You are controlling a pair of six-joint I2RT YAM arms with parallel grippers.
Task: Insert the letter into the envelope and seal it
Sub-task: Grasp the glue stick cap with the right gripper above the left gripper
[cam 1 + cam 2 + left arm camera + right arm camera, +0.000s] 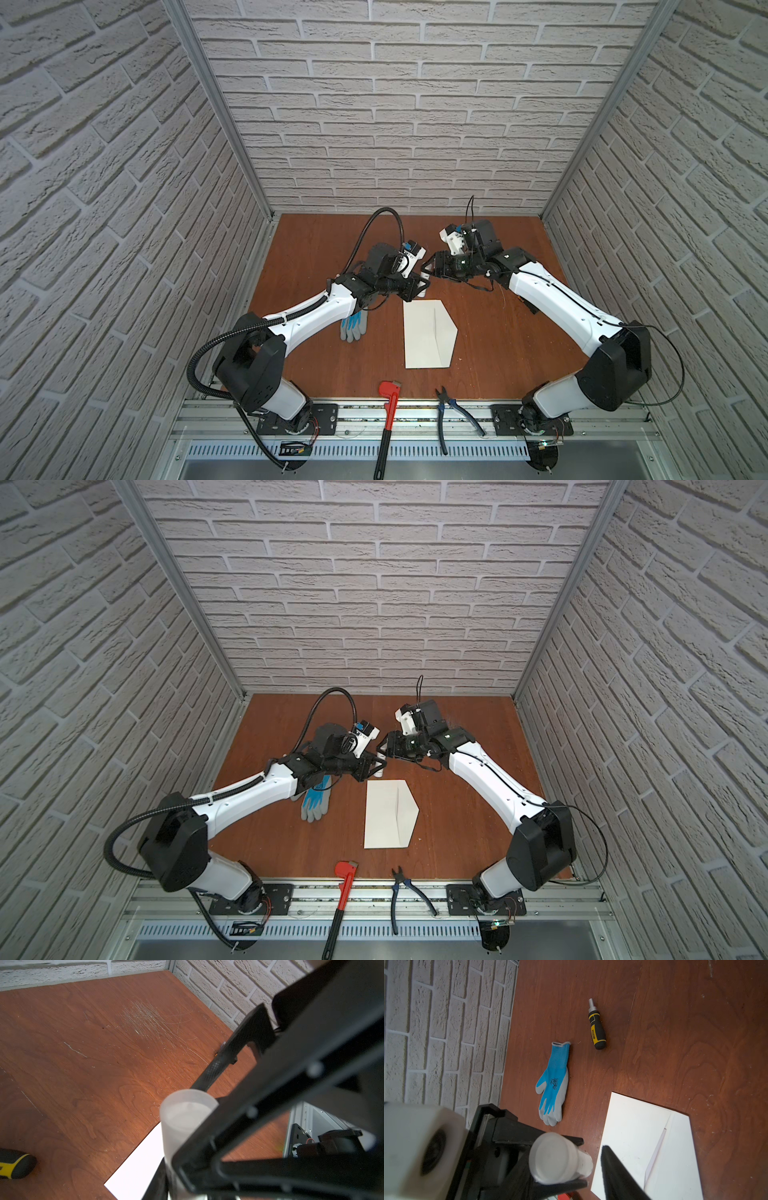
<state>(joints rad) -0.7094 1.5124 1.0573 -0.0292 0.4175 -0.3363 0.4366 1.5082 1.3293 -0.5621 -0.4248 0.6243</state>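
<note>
The cream-white envelope [426, 336] lies flat mid-table with its pointed flap folded out to the right; the right wrist view shows the envelope [633, 1136] from close by. The letter is hidden from every view. Just behind the envelope, my left gripper [419, 286] is shut on a whitish translucent tube [182, 1122] and holds it above the table. My right gripper [428, 270] faces it, jaws open on either side of the tube's capped end [560, 1159]. A gap shows between the cap and one of its fingers [616, 1174].
A blue and grey glove [353, 326] lies left of the envelope, partly under my left arm. A black and yellow screwdriver [597, 1026] lies beyond it. A red pipe wrench [388, 415] and blue-handled pliers [451, 415] rest on the front edge. Brick walls enclose three sides.
</note>
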